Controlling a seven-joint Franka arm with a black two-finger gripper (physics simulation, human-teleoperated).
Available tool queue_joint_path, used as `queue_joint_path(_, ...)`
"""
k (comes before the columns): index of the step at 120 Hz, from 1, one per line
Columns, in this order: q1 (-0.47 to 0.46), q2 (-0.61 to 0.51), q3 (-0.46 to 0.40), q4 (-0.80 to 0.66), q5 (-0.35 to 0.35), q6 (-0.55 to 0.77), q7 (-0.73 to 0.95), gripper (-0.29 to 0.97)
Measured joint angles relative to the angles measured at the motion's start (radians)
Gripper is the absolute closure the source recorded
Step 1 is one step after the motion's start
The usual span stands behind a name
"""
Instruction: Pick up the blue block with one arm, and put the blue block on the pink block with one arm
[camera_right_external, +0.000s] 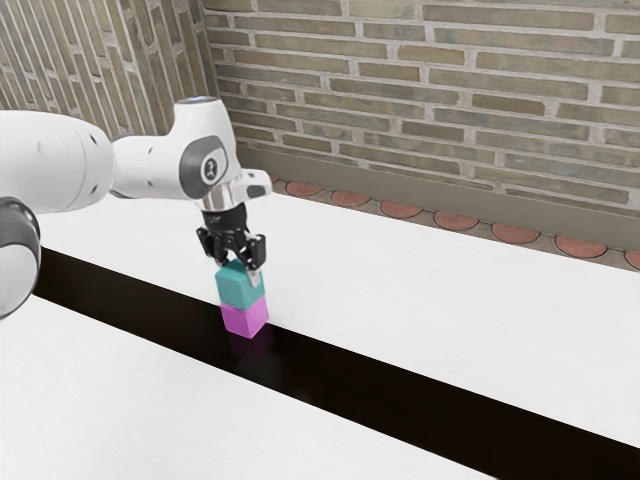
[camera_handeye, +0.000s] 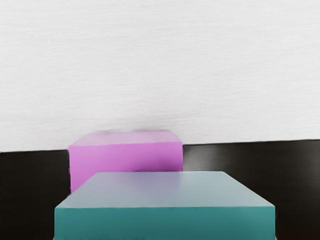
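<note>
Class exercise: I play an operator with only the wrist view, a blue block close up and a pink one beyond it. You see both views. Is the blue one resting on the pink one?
Observer: No. In the exterior view the blue block overlaps the pink block, but the wrist view shows it is still above it, not touching it.
Operator: Is the gripper holding it?
Observer: Yes. The gripper is shut on the blue block, fingers on two sides.
Operator: Are the blocks lined up?
Observer: Both stand upright, edges not in line.
</note>
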Motion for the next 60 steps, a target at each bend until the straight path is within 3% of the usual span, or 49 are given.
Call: queue_joint_path(60, 0.014, 0.034, -0.001, 0.032, -0.005, -0.010, 0.024, 0.34)
